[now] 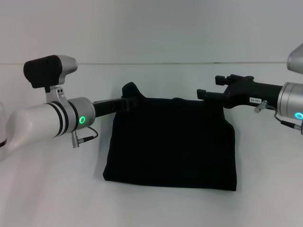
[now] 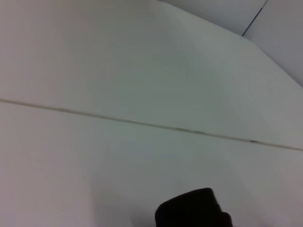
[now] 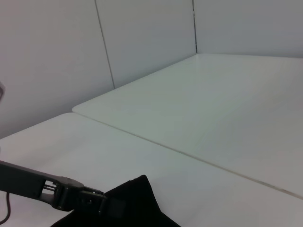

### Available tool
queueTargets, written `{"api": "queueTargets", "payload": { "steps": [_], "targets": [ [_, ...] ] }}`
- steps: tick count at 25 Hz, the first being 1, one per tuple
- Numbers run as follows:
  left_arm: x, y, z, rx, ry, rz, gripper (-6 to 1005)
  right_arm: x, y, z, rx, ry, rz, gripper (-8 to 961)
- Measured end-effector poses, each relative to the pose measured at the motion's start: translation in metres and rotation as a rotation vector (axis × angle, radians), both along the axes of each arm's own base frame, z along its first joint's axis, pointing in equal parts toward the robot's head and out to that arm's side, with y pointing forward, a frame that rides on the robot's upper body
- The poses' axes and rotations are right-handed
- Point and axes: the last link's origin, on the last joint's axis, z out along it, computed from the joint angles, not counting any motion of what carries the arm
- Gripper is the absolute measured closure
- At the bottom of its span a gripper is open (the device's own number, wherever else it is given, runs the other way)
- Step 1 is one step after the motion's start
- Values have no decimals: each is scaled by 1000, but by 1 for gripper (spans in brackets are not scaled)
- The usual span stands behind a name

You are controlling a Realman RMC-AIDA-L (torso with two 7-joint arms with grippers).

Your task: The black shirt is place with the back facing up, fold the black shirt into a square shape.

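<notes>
Now left gripper (image 1: 129,101) closing on black shirt (image 1: 173,146) corner, right gripper (image 1: 204,94) at opposite corner

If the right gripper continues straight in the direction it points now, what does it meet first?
Probably the left gripper, closing on the black shirt at its far left corner; the right gripper points along that far edge, though depth is unclear.

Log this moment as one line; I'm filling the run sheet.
left hand: closing on far-left corner of black fabric shirt | right hand: at far-right corner | shirt: folded, roughly rectangular, on white table
</notes>
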Motion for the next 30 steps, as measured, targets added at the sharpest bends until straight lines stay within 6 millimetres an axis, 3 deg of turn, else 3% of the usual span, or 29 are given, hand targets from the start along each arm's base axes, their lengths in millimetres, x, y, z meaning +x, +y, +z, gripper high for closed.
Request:
{"api": "queueTargets", "payload": {
  "steps": [2,8,16,30],
  "targets": [
    [0,0,0,1,-8,3,641,1,0,-1,1,-1,-3,103],
    [1,-2,1,10,-76,23,818,2,-1,-1,2,-3,-6,103],
    [-12,-4,16,77,-183,87,944,2,0,-2,4,-5,-10,103],
    [-26,-5,26,131,-222,149,942,-2,1,-6,-7,-15,7,102]
  ]
}}
